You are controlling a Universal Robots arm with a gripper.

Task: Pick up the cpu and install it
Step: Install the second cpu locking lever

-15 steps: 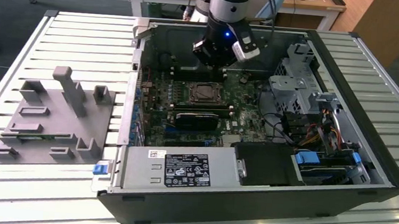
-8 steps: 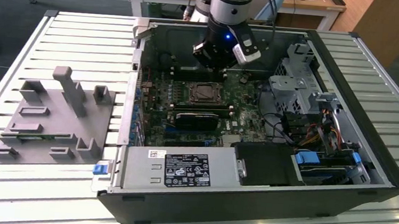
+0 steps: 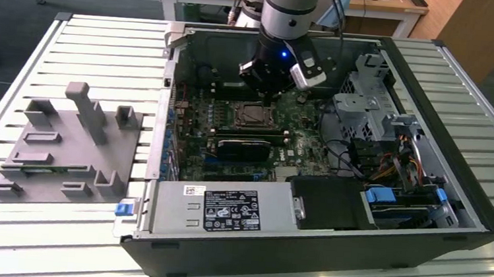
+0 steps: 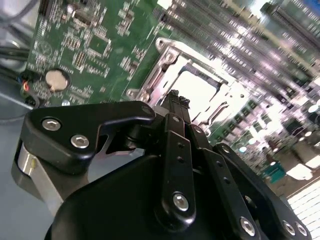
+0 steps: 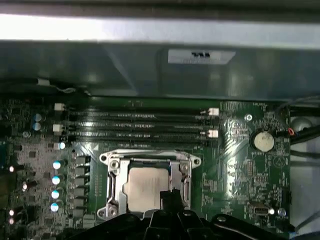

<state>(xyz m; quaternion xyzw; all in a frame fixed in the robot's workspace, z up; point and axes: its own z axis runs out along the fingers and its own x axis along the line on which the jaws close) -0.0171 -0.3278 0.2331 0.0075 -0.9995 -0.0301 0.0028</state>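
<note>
Open computer case on a slatted table

The computer case [image 3: 453,214] lies on its side on the slatted table [image 3: 104,48], its green motherboard [image 3: 229,144] exposed. A grey holder [image 3: 70,144] sits at the exterior view's left. A round coin battery [image 5: 263,141] and what seem to be memory slots [image 5: 140,125] show on the board.

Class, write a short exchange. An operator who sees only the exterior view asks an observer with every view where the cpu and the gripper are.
Operator: Is the cpu in the board's socket?
Observer: Yes. In the first wrist view the cpu lies flat inside the metal socket frame.
Operator: And the gripper?
Observer: In the second wrist view the gripper is over the cpu's edge. I cannot tell whether they touch.
</note>
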